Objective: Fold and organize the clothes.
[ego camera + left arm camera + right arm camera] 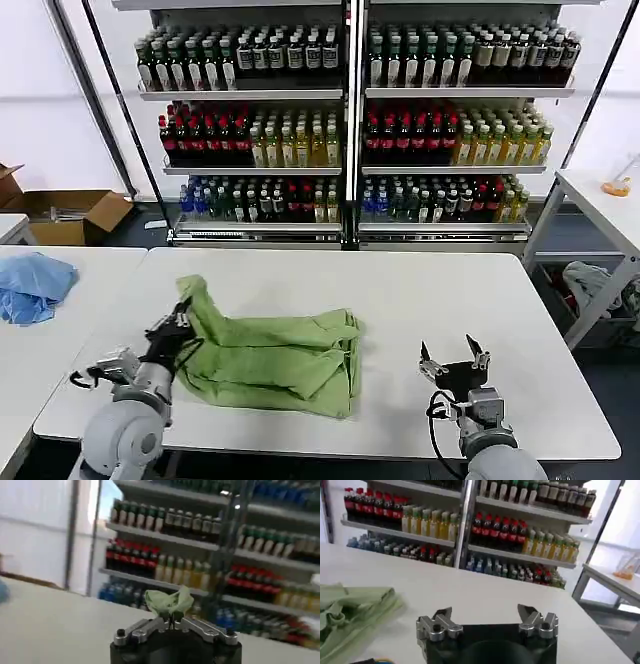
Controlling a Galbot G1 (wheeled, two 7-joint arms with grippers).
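I'm looking at a lab mocked up as a shop: metal shelving (350, 120) stocked with rows of bottled drinks (300, 140), plain white tables (440, 300), open cardboard box (70, 215) on the floor.

A white table (420, 300) with rounded corners carries the work, its top bare across the right half and along the far edge. On its left half lies the light green shirt (275, 355), bunched and partly doubled over, reaching close to the near edge; its left end is raised off the top in a peak (the rest lies flat in loose folds). The shirt is the one thing lying on this table. A second white table (40, 330) stands just to the left, with a narrow gap between the two, and a crumpled light blue cloth (32, 285) lies on it.
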